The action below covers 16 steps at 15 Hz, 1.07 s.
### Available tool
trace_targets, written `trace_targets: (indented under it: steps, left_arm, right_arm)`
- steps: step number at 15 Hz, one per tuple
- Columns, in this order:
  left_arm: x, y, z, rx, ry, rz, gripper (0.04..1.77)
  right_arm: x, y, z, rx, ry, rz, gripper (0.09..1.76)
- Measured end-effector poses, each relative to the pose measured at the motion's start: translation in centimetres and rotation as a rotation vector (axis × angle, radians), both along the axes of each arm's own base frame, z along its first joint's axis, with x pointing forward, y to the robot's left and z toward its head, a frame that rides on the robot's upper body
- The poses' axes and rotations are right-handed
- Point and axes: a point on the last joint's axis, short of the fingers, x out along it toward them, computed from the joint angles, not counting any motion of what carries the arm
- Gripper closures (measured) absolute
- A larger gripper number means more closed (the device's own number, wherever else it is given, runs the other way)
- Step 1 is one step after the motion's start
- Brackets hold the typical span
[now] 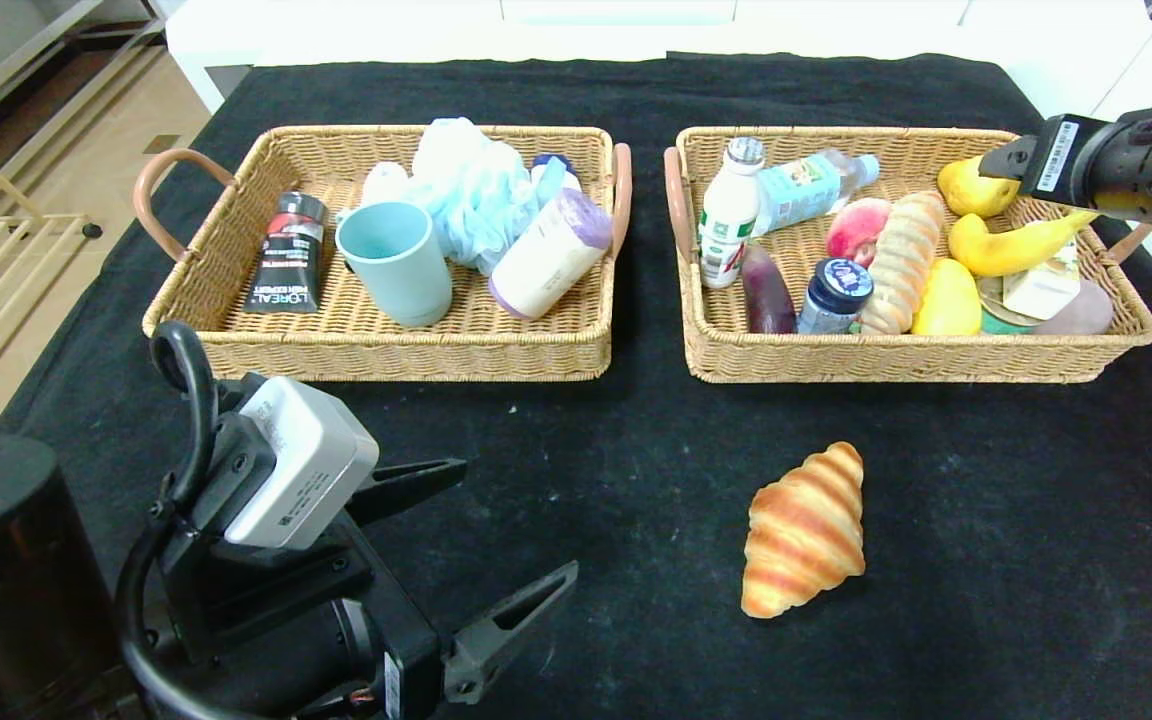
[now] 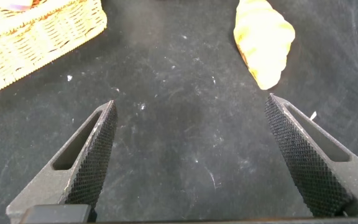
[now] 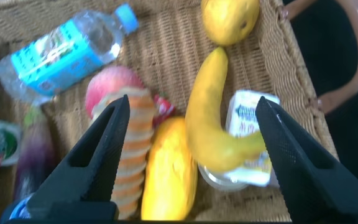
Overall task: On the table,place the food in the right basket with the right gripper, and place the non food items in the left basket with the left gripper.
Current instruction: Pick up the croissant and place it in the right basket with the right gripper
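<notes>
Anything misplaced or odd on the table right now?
One item is unsorted: the croissant lies on the black cloth in front of the right basket. The purple-capped bottle lies tipped in the left basket.

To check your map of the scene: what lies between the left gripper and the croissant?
Only bare black cloth lies between the open left gripper and the croissant, as the left wrist view shows.
</notes>
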Motion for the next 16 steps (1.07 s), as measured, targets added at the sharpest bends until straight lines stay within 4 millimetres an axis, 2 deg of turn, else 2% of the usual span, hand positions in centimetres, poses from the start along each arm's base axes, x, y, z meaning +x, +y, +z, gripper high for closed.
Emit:
trace_targets:
  steps: [8,12,16]
  left_arm:
    - [-0.2,0.2,0.3,-0.007,-0.011,0.000,0.09]
    - [-0.3,0.2,0.3,-0.011,-0.014,0.000,0.09]
    - [-0.3,0.3,0.5,-0.017,-0.018,0.000,0.09]
  right_arm:
    - [-9.7,4.5,-2.0,-0.048,0.180,0.223,0.21]
    - [-11.9,7.2,-4.2,-0.044,0.233,0.238,0.18]
    - [-12.1,10.2,-6.6,0.045,0.291,0.196,0.17]
